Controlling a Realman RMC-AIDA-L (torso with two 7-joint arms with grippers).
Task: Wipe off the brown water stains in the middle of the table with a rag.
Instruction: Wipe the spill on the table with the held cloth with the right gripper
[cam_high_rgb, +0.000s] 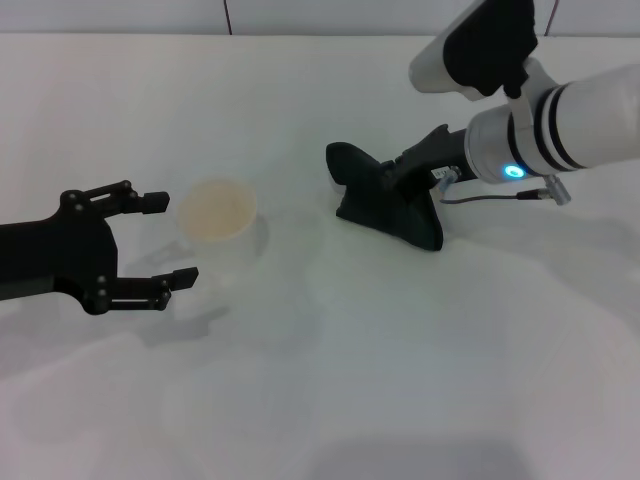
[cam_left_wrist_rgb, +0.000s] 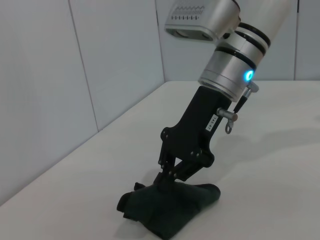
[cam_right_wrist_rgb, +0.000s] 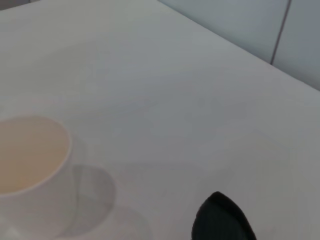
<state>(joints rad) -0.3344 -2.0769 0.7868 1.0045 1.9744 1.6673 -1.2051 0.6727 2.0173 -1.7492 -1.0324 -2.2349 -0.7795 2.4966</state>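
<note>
My right gripper (cam_high_rgb: 383, 183) is shut on the black rag (cam_high_rgb: 400, 215) and presses it onto the white table (cam_high_rgb: 330, 350) right of centre. The left wrist view shows that gripper (cam_left_wrist_rgb: 163, 183) pinching the top of the rag (cam_left_wrist_rgb: 172, 210), which lies bunched on the tabletop. A black edge of the rag (cam_right_wrist_rgb: 220, 220) shows in the right wrist view. No brown water stain shows on the table in any view. My left gripper (cam_high_rgb: 172, 240) is open and empty at the left, its fingers just beside a white cup.
The white cup (cam_high_rgb: 215, 210) with a tan inside stands left of centre, between my left gripper's fingertips and the rag; it also shows in the right wrist view (cam_right_wrist_rgb: 25, 160). A tiled wall runs along the table's far edge.
</note>
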